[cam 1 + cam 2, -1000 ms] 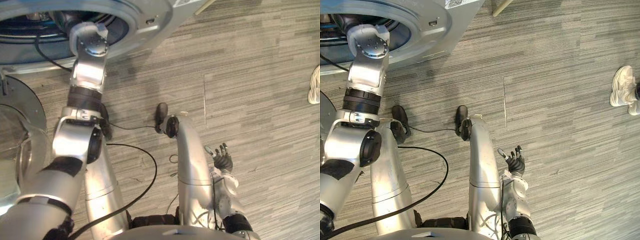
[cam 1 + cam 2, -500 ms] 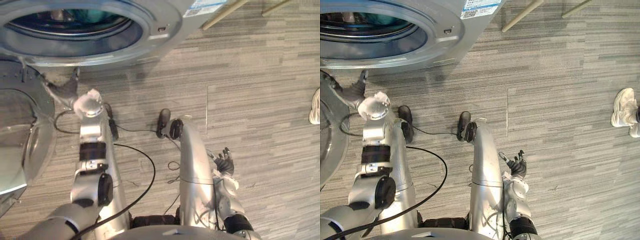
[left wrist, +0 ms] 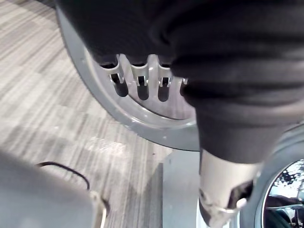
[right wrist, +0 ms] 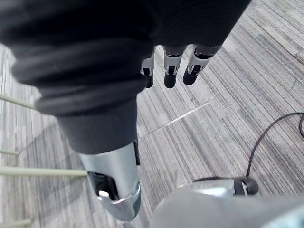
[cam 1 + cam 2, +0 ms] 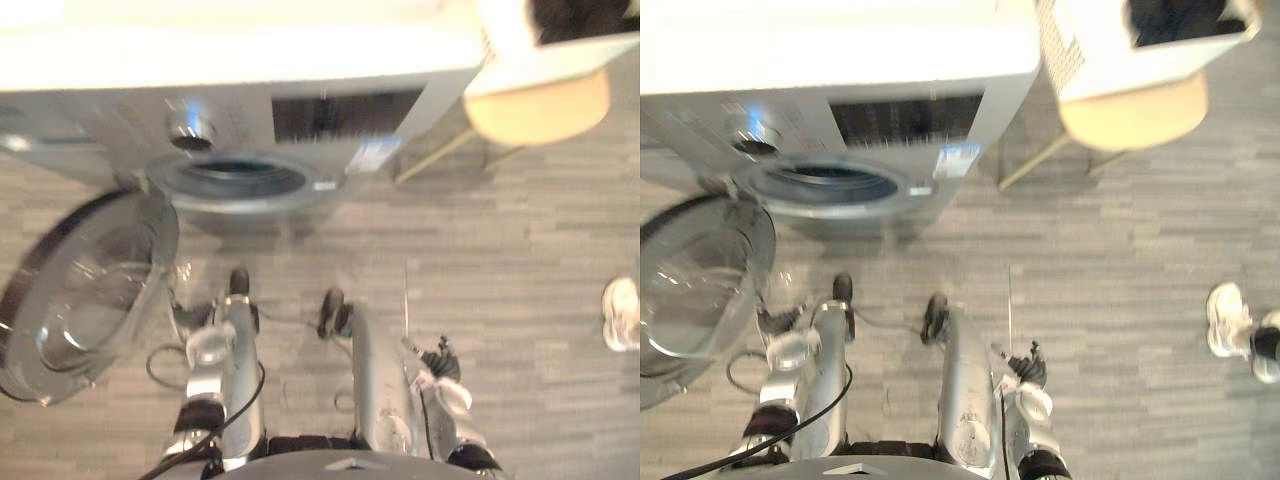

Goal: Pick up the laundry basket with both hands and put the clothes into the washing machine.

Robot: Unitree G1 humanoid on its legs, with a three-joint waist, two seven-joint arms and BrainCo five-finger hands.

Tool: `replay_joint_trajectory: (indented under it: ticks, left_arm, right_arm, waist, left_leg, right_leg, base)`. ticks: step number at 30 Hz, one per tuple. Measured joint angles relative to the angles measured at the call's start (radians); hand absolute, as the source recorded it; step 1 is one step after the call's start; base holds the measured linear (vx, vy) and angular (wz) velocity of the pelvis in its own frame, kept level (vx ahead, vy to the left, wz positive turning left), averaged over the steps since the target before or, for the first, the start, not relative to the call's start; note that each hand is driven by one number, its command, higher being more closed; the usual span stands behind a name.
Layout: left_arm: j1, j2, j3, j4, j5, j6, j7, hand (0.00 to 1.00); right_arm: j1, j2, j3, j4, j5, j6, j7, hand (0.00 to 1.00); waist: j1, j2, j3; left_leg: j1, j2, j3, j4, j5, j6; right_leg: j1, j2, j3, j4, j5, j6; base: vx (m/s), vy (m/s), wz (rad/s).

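basket (image 5: 1140, 65), white plastic w/ perforated side, sat on round stool (image 5: 1135, 115) just right of washing machine (image 5: 840, 60), dark clothes (image 5: 1175, 18) inside. prob. light and fairly stiff, though walls would likely flex; load was soft and could shift, so best taken at opposite rims, one hand per side. left hand (image 3: 137, 78) hung by open door (image 5: 695, 280), fingers relaxed, holding nothing. right hand (image 4: 173, 71) was low over floor (image 4: 228, 95), fingers loose, also empty. both were well apart from basket.
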Motion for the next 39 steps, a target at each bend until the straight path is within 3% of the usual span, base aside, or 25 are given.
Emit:
replay_joint_trajectory:
  ticks: [2, 3, 4, 8, 11, 15, 16, 17, 19, 22, 26, 29, 32, 37, 38, 39]
  left_arm:
    - [0.035, 0.003, -0.022, 0.053, -0.002, -0.007, -0.062, 0.00]
    - [0.063, 0.005, -0.041, 0.093, 0.001, -0.008, -0.097, 0.00]
    - [0.088, 0.005, -0.050, 0.119, 0.049, -0.008, -0.137, 0.00]
    - [0.110, 0.005, -0.093, 0.201, 0.228, -0.008, -0.198, 0.00]
    - [0.108, 0.004, -0.070, 0.242, 0.236, -0.010, -0.226, 0.00]
    - [0.101, 0.003, -0.031, 0.278, 0.137, -0.022, -0.319, 0.00]
    - [0.100, 0.002, -0.016, 0.288, 0.121, -0.021, -0.344, 0.00]
    - [0.101, -0.012, 0.005, 0.315, 0.097, -0.015, -0.388, 0.00]
    - [0.108, -0.019, 0.012, 0.358, 0.076, -0.012, -0.418, 0.00]
    - [0.100, 0.007, 0.021, 0.387, 0.045, -0.007, -0.440, 0.00]
    - [0.081, 0.044, -0.077, 0.446, 0.045, -0.004, -0.472, 0.00]
    - [0.077, 0.053, -0.142, 0.460, 0.046, -0.004, -0.488, 0.00]
    - [0.071, 0.067, -0.205, 0.459, 0.046, -0.004, -0.497, 0.00]
    - [0.076, 0.071, -0.205, 0.462, 0.047, -0.003, -0.501, 0.00]
    - [0.081, 0.071, -0.188, 0.462, 0.045, -0.003, -0.499, 0.00]
    - [0.084, 0.072, -0.181, 0.462, 0.045, -0.003, -0.499, 0.00]
  right_arm:
    - [0.032, 0.015, -0.007, 0.007, -0.035, 0.017, 0.022, 0.00]
    - [0.060, 0.022, -0.011, 0.016, -0.054, 0.024, 0.040, 0.00]
    - [0.077, 0.031, -0.018, 0.026, -0.080, 0.030, 0.055, 0.00]
    - [0.087, 0.025, -0.041, 0.079, -0.110, 0.043, 0.085, 0.00]
    - [0.085, 0.022, -0.060, 0.105, -0.109, 0.046, 0.097, 0.00]
    - [0.066, 0.020, -0.088, 0.172, -0.134, 0.083, 0.116, 0.00]
    - [0.066, 0.014, -0.089, 0.180, -0.150, 0.090, 0.125, 0.00]
    - [0.067, 0.003, -0.103, 0.196, -0.151, 0.103, 0.143, 0.00]
    - [0.073, 0.002, -0.132, 0.202, -0.156, 0.114, 0.154, 0.00]
    - [0.073, 0.044, -0.179, 0.241, -0.178, 0.131, 0.187, 0.00]
    - [0.073, 0.074, -0.264, 0.281, -0.181, 0.139, 0.195, 0.00]
    - [0.071, 0.076, -0.287, 0.287, -0.186, 0.151, 0.197, 0.00]
    - [0.060, 0.072, -0.297, 0.286, -0.185, 0.151, 0.215, 0.00]
    - [0.045, 0.050, -0.297, 0.275, -0.176, 0.143, 0.230, 0.00]
    - [0.044, 0.040, -0.310, 0.274, -0.175, 0.143, 0.229, 0.00]
    - [0.044, 0.041, -0.328, 0.274, -0.174, 0.144, 0.229, 0.00]
  waist:
    - [0.002, 0.009, -0.047]
    - [0.002, 0.020, -0.101]
    - [0.002, 0.031, -0.143]
    - [0.005, 0.075, -0.218]
    - [0.005, 0.093, -0.238]
    - [0.003, 0.101, -0.257]
    - [0.005, 0.102, -0.260]
    - [0.000, 0.127, -0.296]
    - [-0.012, 0.142, -0.335]
    - [-0.016, 0.085, -0.394]
    - [-0.037, 0.049, -0.414]
    - [-0.044, 0.048, -0.414]
    - [-0.055, 0.045, -0.390]
    - [-0.062, 0.079, -0.350]
    - [-0.063, 0.102, -0.341]
    - [-0.067, 0.099, -0.340]
  left_leg:
    - [0.100, -0.006, 0.006, -0.099, 0.032, 0.004]
    - [0.158, -0.008, 0.008, -0.174, 0.056, 0.010]
    - [0.220, -0.010, 0.019, -0.247, 0.079, 0.018]
    - [0.333, -0.011, 0.047, -0.345, 0.105, 0.031]
    - [0.361, -0.011, 0.050, -0.297, 0.075, 0.036]
    - [0.358, -0.004, 0.106, -0.151, 0.052, 0.033]
    - [0.353, 0.002, 0.113, -0.105, 0.024, 0.035]
    - [0.341, 0.020, 0.121, -0.049, -0.040, 0.048]
    - [0.367, 0.026, 0.164, -0.088, -0.092, 0.068]
    - [0.431, -0.034, 0.219, -0.272, -0.025, 0.084]
    - [0.531, -0.096, 0.209, -0.493, 0.071, 0.084]
    - [0.556, -0.117, 0.196, -0.528, 0.080, 0.090]
    - [0.577, -0.133, 0.192, -0.523, 0.068, 0.098]
    - [0.637, -0.118, 0.211, -0.504, 0.039, 0.098]
    - [0.635, -0.102, 0.218, -0.494, 0.043, 0.113]
    - [0.636, -0.100, 0.224, -0.492, 0.045, 0.115]
  right_leg:
    - [0.089, -0.004, -0.016, -0.071, 0.013, 0.008]
    - [0.144, -0.006, -0.026, -0.125, 0.024, 0.016]
    - [0.193, -0.011, -0.039, -0.169, 0.029, 0.022]
    - [0.308, -0.012, -0.054, -0.261, 0.046, 0.034]
    - [0.373, -0.010, -0.054, -0.300, 0.057, 0.048]
    - [0.480, -0.004, -0.060, -0.388, 0.091, 0.047]
    - [0.498, 0.001, -0.055, -0.406, 0.101, 0.049]
    - [0.504, 0.011, -0.048, -0.422, 0.111, 0.053]
    - [0.507, 0.016, -0.029, -0.437, 0.116, 0.064]
    - [0.507, -0.015, 0.011, -0.538, 0.173, 0.080]
    - [0.549, -0.032, 0.011, -0.640, 0.225, 0.088]
    - [0.556, -0.044, 0.015, -0.638, 0.224, 0.085]
    - [0.508, -0.068, 0.029, -0.491, 0.175, 0.070]
    - [0.445, -0.086, 0.032, -0.283, 0.173, 0.064]
    - [0.433, -0.096, 0.031, -0.253, 0.162, 0.040]
    - [0.423, -0.118, 0.023, -0.198, 0.136, 0.011]
  base:
    - [0.19, 0.027, 0.19]
    - [0.22, 0.041, 0.22]
    - [0.18, 0.041, 0.19]
    - [0.17, 0.068, 0.08]
    - [0.10, 0.058, 0.01]
    - [0.03, 0.048, 0.01]
    - [0.00, 0.095, -0.33]
    - [0.01, 0.160, -0.35]
    - [0.03, 0.189, -0.30]
    - [0.03, 0.181, -0.40]
    - [0.04, 0.102, -0.02]
    - [0.07, 0.071, -0.01]
    - [0.08, 0.017, -0.02]
    - [0.06, -0.034, -0.22]
    - [0.06, -0.074, 0.00]
    - [0.05, -0.083, 0.09]
